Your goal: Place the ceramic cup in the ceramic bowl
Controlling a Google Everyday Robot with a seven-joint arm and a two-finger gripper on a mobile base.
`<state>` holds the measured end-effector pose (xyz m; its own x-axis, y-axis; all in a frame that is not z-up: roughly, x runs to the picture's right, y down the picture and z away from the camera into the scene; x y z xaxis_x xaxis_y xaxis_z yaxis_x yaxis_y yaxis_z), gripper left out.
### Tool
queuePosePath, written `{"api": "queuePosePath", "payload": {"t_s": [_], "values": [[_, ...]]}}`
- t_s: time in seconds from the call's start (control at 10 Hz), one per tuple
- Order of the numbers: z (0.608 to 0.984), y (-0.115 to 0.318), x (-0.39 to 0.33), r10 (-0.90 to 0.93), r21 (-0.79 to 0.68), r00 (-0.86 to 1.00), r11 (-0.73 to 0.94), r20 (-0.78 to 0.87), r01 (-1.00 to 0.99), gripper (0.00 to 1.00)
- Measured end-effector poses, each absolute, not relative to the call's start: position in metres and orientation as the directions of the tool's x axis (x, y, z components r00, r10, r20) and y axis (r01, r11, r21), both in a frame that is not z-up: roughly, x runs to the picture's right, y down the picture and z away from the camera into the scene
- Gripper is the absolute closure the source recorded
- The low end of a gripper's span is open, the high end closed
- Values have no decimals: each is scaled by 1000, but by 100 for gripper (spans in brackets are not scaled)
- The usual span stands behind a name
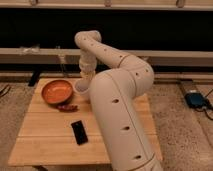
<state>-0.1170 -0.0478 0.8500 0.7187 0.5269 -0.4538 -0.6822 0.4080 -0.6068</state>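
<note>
The ceramic cup (80, 91) is held above the wooden bench (45, 147), just right of the ceramic bowl (56, 92) — the end effector (85, 81) reaches down from above, clenched on its rim. A black device (79, 132) lies nearer the front edge.

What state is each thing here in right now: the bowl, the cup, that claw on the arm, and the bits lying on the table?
ceramic bowl: upright on the wooden table, empty.
ceramic cup: held up off the table beside the bowl, not in it.
gripper: down at the cup, shut, apparently on its rim.
black flat object: lying flat nearer the table's front.
reddish-brown item: lying just in front of the bowl.
</note>
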Motion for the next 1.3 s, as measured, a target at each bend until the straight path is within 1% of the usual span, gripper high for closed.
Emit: {"api": "queuePosePath", "payload": {"t_s": [0.3, 0.5, 1.3], "values": [[829, -64, -182, 502, -703, 795, 425, -340, -570, 100], [825, -68, -210, 489, -738, 823, 433, -290, -517, 100], [825, -69, -212, 488, -741, 825, 434, -284, -512, 100]]}}
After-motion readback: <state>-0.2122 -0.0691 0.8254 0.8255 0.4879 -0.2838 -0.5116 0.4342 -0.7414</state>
